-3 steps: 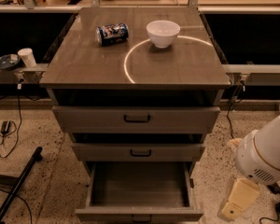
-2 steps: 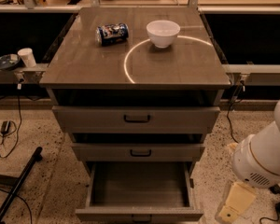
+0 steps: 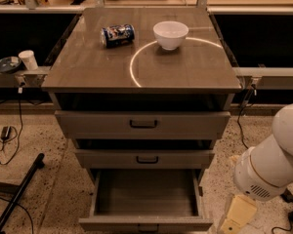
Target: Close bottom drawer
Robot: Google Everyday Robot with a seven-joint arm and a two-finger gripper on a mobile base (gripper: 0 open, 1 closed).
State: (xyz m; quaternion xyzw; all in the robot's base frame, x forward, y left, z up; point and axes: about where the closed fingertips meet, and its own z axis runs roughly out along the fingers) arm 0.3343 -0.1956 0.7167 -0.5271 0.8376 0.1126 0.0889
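Observation:
The bottom drawer [image 3: 145, 194] of the grey-brown cabinet is pulled far out toward me. Its plain box interior is empty, and its front edge [image 3: 145, 224] with the small dark handle sits at the bottom of the view. The middle drawer [image 3: 146, 158] and the top drawer [image 3: 143, 124] stand slightly out. My gripper [image 3: 238, 214] is pale yellow and hangs low at the bottom right, to the right of the open drawer's front corner and apart from it. The white arm [image 3: 271, 165] rises above it.
A blue can [image 3: 117, 34] lies on its side and a white bowl [image 3: 170, 34] stands on the cabinet top [image 3: 88, 67]. A dark tripod leg [image 3: 17, 196] and cables [image 3: 5, 135] lie on the speckled floor at the left. A white cup [image 3: 28, 59] sits on a side ledge.
My arm and gripper have shifted a little left and down, closer to the drawer's right front corner. The drawers have not moved.

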